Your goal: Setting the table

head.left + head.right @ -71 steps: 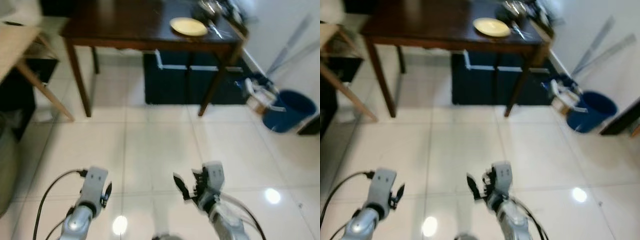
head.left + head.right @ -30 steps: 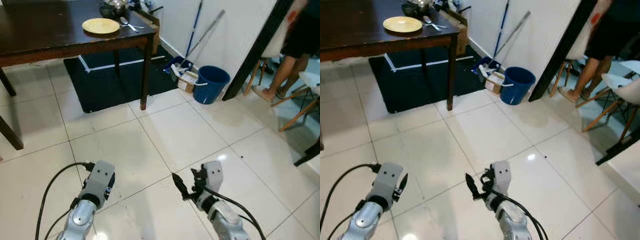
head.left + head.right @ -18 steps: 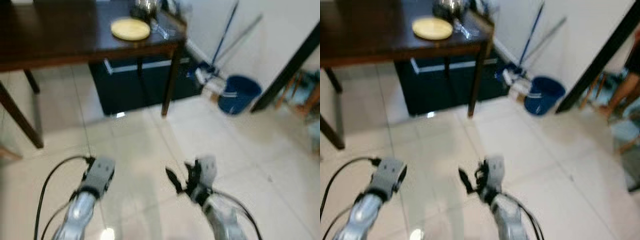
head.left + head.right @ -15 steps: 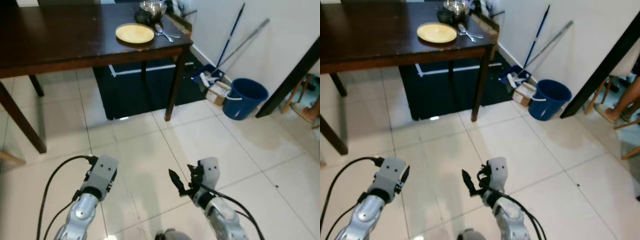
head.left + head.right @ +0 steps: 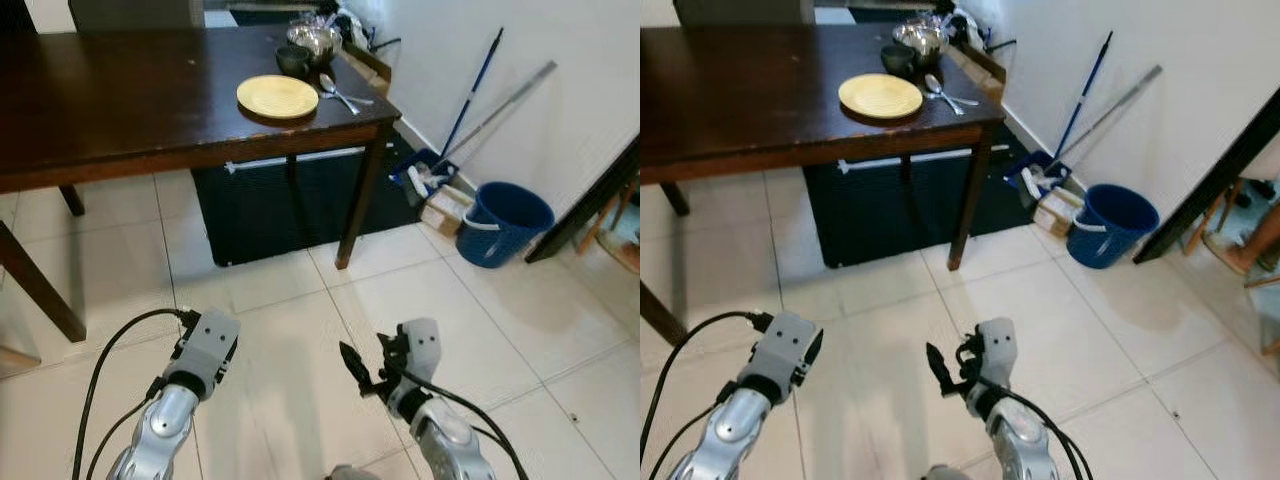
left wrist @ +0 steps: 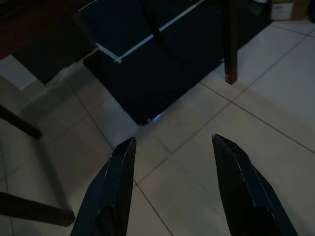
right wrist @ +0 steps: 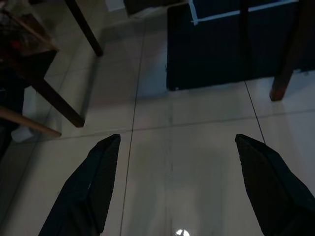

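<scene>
The left gripper (image 6: 170,147) is held low over the tiled floor (image 5: 420,290), its fingers moderately parted and empty. The right gripper (image 7: 177,142) is held beside it, spread wide and empty. Ahead, a yellow plate (image 5: 277,96) is seen near the right end of the dark counter (image 5: 110,90), with spoons (image 5: 340,92) just beside it and a metal bowl (image 5: 313,40) behind. A blue bucket (image 5: 503,223) stands farther right.

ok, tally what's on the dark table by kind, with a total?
Yellow plate: 1
Spoons: 2, as far as I can tell
Steel bowl: 1
Dark cup: 1
Total: 5; the clutter behind the bowl is too small to count.
</scene>
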### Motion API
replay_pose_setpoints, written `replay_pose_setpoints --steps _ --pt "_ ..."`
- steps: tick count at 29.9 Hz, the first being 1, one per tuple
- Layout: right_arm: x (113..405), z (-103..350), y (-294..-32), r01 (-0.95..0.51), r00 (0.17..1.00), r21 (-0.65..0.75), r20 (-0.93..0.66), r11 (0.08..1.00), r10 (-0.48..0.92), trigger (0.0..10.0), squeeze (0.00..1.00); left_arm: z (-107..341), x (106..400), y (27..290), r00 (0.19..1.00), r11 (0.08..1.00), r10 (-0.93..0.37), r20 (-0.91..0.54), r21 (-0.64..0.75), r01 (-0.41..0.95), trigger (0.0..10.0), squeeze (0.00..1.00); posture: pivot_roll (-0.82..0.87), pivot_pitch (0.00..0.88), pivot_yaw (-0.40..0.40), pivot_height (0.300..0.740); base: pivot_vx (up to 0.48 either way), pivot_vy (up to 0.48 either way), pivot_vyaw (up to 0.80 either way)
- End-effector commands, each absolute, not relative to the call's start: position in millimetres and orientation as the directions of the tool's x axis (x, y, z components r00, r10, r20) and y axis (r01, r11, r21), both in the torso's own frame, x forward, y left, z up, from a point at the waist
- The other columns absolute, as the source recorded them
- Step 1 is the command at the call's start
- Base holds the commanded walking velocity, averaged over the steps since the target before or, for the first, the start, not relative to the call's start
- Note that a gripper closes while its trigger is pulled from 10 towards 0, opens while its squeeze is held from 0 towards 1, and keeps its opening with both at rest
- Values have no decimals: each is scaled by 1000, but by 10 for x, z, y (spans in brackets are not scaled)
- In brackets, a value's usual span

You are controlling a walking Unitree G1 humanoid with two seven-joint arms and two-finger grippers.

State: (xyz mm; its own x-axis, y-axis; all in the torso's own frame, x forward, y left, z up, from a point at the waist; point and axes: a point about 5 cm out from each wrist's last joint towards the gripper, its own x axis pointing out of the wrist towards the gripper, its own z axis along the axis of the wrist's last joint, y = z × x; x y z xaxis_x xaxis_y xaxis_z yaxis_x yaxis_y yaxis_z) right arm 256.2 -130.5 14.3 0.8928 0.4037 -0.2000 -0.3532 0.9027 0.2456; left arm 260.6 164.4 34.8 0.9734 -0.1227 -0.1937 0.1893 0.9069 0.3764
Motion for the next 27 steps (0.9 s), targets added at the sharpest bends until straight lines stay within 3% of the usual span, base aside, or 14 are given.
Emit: replay_pose_setpoints --steps 1,19,23,27 --pt "2531 102 -1376 -329 898 240 -220 913 381 10000 0 318 2593 1581 967 899 -150 -207 378 221 10000 0 -136 7 -15 740 398 -255 0" --pt "2558 118 -1366 -323 904 241 -209 915 374 10000 0 353 2643 1577 968 899 -156 -198 378 222 10000 0 -135 0 -1 740 378 -267 0" --pt "2579 140 -1356 -329 904 240 -199 913 378 10000 0 323 2678 1695 970 931 -62 -233 338 141 10000 0 -133 0 -2 740 413 -61 0" --pt "2586 143 -1353 -331 904 239 -198 913 380 10000 0 320 2686 1715 971 929 -55 -232 343 135 10000 0 -132 0 -2 740 470 0 0"
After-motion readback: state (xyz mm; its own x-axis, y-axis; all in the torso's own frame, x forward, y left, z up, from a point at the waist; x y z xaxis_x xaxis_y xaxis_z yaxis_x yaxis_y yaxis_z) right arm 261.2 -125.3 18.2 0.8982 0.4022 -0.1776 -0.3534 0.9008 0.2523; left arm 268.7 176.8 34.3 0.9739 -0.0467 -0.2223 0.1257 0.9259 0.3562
